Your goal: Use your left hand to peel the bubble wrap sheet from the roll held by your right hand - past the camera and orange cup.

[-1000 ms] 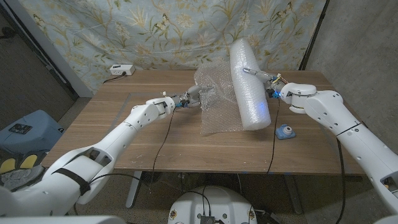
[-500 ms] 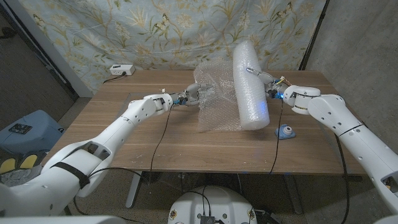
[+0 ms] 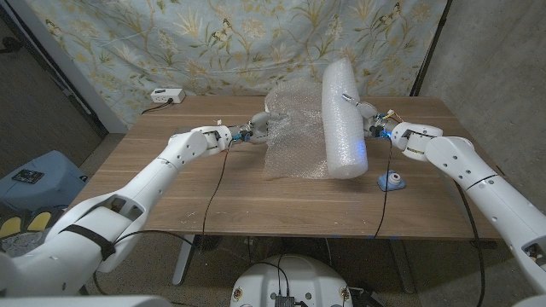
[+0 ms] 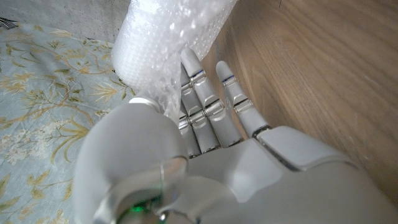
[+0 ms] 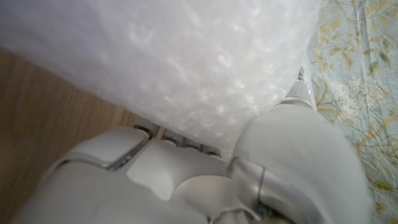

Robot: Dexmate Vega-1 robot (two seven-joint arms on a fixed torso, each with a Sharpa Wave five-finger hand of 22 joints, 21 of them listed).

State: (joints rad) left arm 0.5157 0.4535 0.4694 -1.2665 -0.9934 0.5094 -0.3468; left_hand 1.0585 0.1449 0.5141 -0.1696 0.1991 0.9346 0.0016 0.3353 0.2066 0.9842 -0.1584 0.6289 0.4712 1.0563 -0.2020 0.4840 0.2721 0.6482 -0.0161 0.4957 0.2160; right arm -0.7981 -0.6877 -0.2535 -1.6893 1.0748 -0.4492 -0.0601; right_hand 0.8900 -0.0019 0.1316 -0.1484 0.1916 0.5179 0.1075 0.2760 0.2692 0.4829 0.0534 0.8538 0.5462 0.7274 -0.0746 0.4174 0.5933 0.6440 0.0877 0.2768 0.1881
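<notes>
On the table's near right, small blue camera point(image 3: 392, 180) beside the roll point(image 3: 343, 119), clamped upright-tilted in the right hand point(image 3: 373, 124). Farther back, left hand point(image 3: 260, 126) pinching the loose sheet point(image 3: 293, 135). Peeling in progress; next, probably pull leftward, roll kept firm.
</notes>
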